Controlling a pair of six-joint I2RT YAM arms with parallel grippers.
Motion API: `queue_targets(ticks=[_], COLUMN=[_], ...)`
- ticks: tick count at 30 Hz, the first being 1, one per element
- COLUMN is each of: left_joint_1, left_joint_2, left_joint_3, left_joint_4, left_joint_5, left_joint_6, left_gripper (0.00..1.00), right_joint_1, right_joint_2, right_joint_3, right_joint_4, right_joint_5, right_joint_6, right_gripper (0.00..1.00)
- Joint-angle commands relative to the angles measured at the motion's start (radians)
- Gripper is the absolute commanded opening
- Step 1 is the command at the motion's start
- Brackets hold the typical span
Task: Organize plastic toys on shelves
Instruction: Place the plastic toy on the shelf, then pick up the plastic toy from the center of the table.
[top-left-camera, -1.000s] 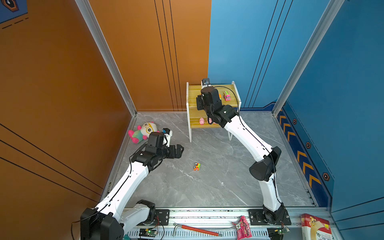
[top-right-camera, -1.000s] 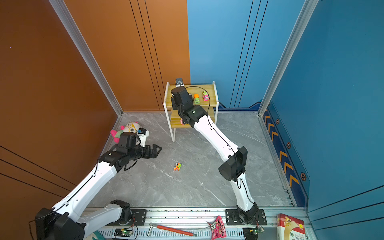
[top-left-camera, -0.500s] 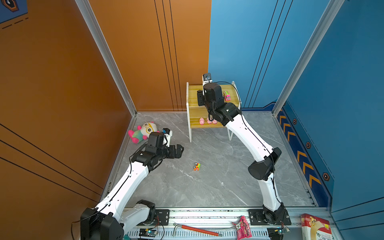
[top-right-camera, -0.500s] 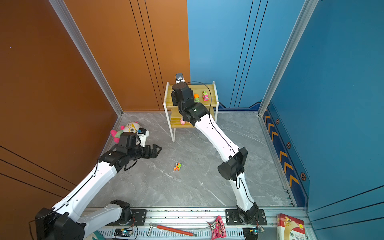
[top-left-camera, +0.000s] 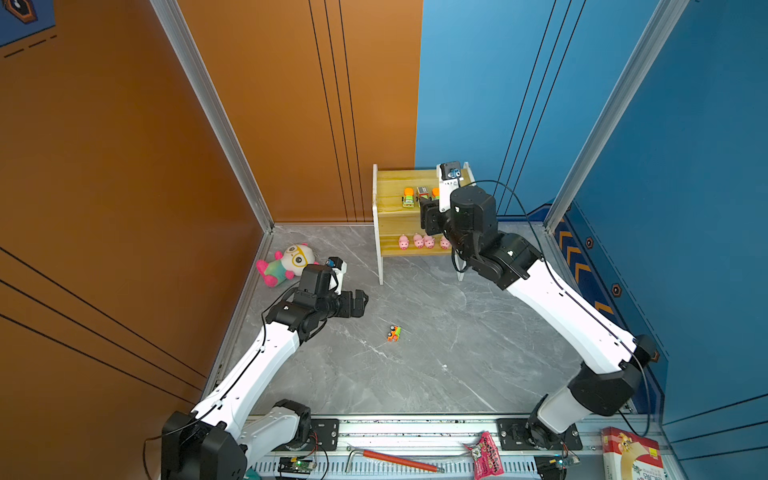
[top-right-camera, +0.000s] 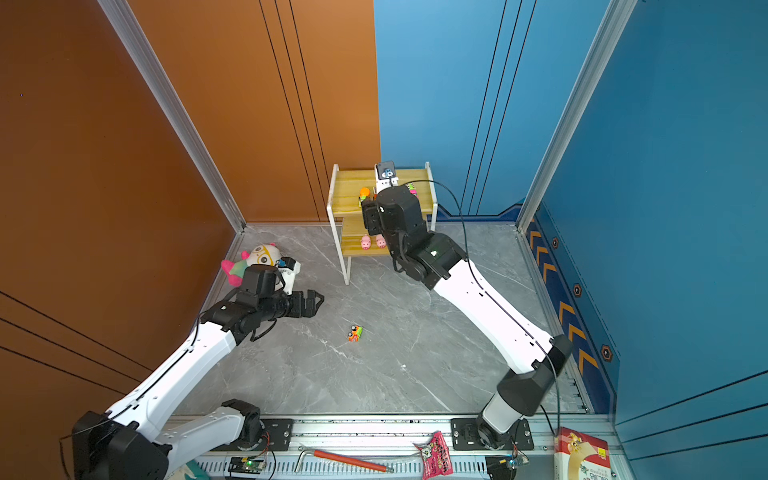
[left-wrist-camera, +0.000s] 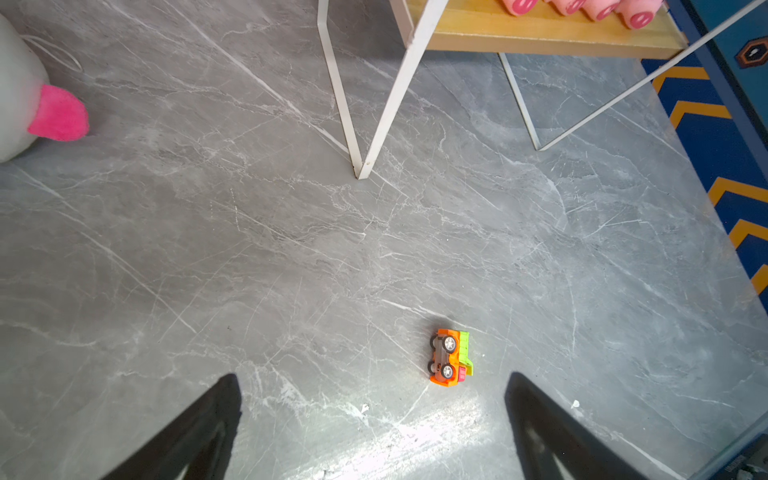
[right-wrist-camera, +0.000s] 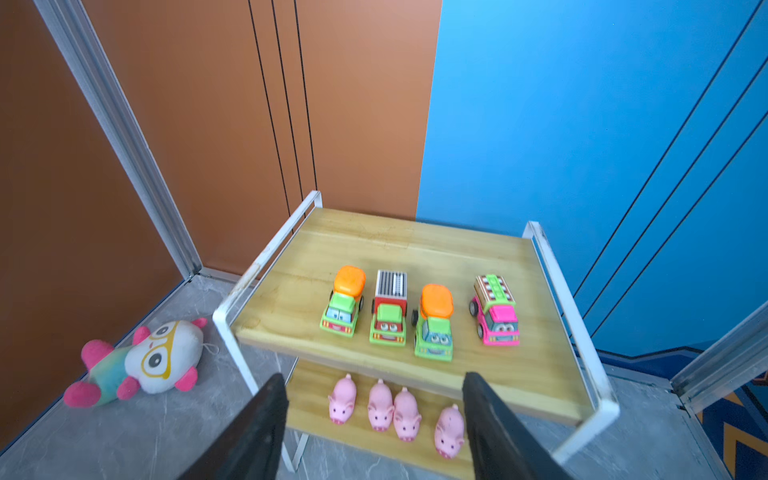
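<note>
Reference item: the shelves (right-wrist-camera: 266, 259), a two-tier rack against the middle of the back wall.

1. Plush doll (top-left-camera: 286, 264): lies on the floor to the left of the shelves, by the side wall.
2. Left gripper (top-left-camera: 358, 300): hovers over the floor in front of and left of the shelves. Its fingers are spread wide and grasp nothing.
3. Orange-and-green truck (left-wrist-camera: 451, 357): lies on its side with its wheels showing. It is on the floor in front of the shelves, well apart from them and touching neither left finger.
4. Upper board (right-wrist-camera: 374, 241): carries four upright trucks in one row. These are the first mixer truck (right-wrist-camera: 344, 303), the red truck (right-wrist-camera: 389, 309), the second mixer truck (right-wrist-camera: 434, 322) and the pink truck (right-wrist-camera: 496, 311).
5. Lower board (right-wrist-camera: 307, 399): carries four pink pigs (right-wrist-camera: 381, 405) in one row.
6. Right gripper (right-wrist-camera: 374, 377): sits just in front of the shelves, level with the upper board's front edge. Its fingers are parted and empty.
</note>
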Motion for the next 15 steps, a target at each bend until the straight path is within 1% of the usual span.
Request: queue_targets(ticks=[1,5,7,11,13,15], left_joint_1=[-0.058,-0.19,-0.263,-0.411,-0.46,-0.513], left_joint_2=[0.023,0.065,0.095,0.165,0.206,0.251], left_joint_3=[0.005,0.007,0.012,0.044,0.055,0.077], left_joint_4=[-0.025,-0.053,-0.072,-0.117,-0.132,-0.151], left_joint_5=[-0.103,-0.22,-0.271,-0.388,-0.421,-0.475], left_joint_6=[0.028,0.022,0.008,-0.012,-0.042,-0.071], left_gripper=[1.0,1.0,1.0,1.0,0.99,0.97], right_joint_1=[0.018,0.036,0.033,0.031,0.025,0.013], right_joint_2=[-0.09,-0.245,-0.296,-0.351,-0.38,-0.409], right_joint_3=[-0.204,-0.493,-0.598,-0.76,-0.834,-0.899], right_joint_4=[0.036,0.089,0.098,0.081,0.083,0.095], right_joint_5=[-0.001,-0.041,-0.059,-0.089,-0.098,-0.132], right_joint_6=[0.09,0.192,0.244,0.309,0.34,0.367], right_gripper=[0.69,0.69,0.69,0.68,0.68,0.68])
